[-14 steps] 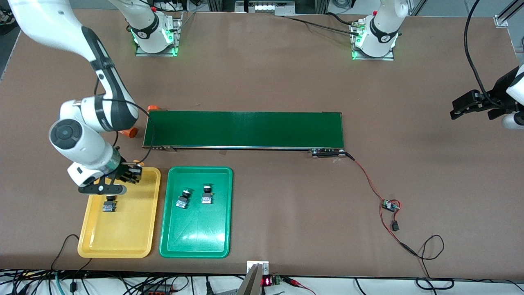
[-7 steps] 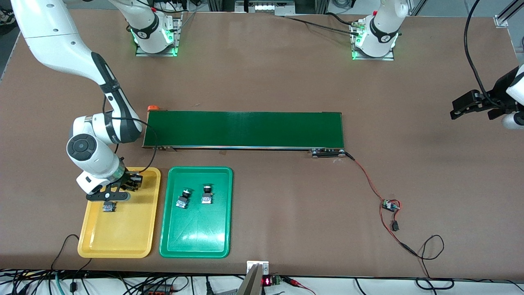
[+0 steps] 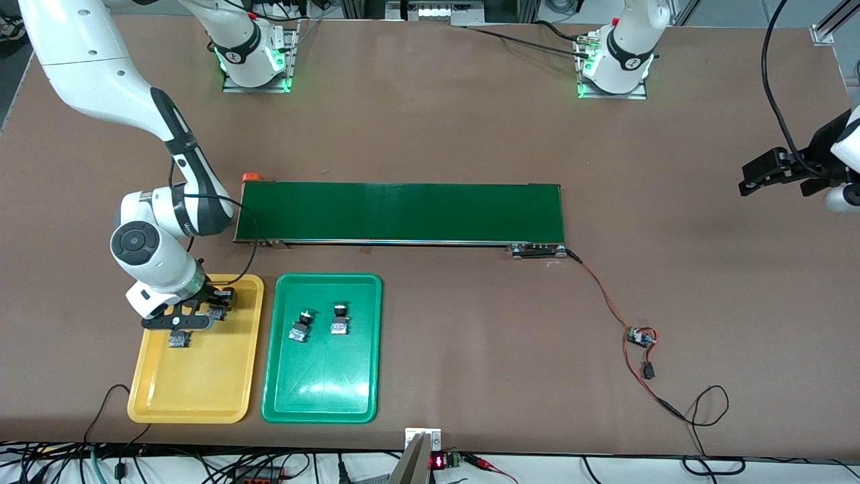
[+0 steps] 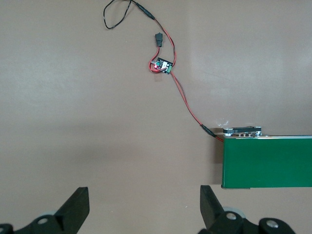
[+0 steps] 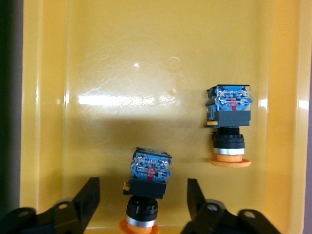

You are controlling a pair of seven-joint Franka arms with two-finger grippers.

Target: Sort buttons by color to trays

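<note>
Matte brown surface [image 3: 437, 134], smooth, flat, w/ two shallow glossy plastic trays side by side near the front camera, rounded corners. Yellow tray [image 3: 201, 383] sits toward the right arm's end; it holds two push-button switches w/ orange caps: one [image 5: 148, 183] lies between the right claw's fingers, blue-and-black boxy body, chrome collar, round cap; the other [image 5: 229, 129] lies just beside it, same build, apart from the first. Right claw [image 3: 195, 316] is low over the yellow tray's end farther from the front camera, jaws spread wide either side of the first switch, not touching it in the right wrist view. Green tray [image 3: 322, 383] carries two more switches, [image 3: 300, 327] and [image 3: 339, 321], near each other, black tops, caps' colour not clear here. Farther from the camera than the trays runs a long dark-green conveyor belt [image 3: 403, 212], flat, metal-edged. Red-black wire [image 3: 608, 302] leads from its end to a small circuit board [image 3: 641, 336]. Left claw [image 3: 762, 176] waits in the air over bare surface at the left arm's end, jaws wide, nothing in them. No legible writing.
</note>
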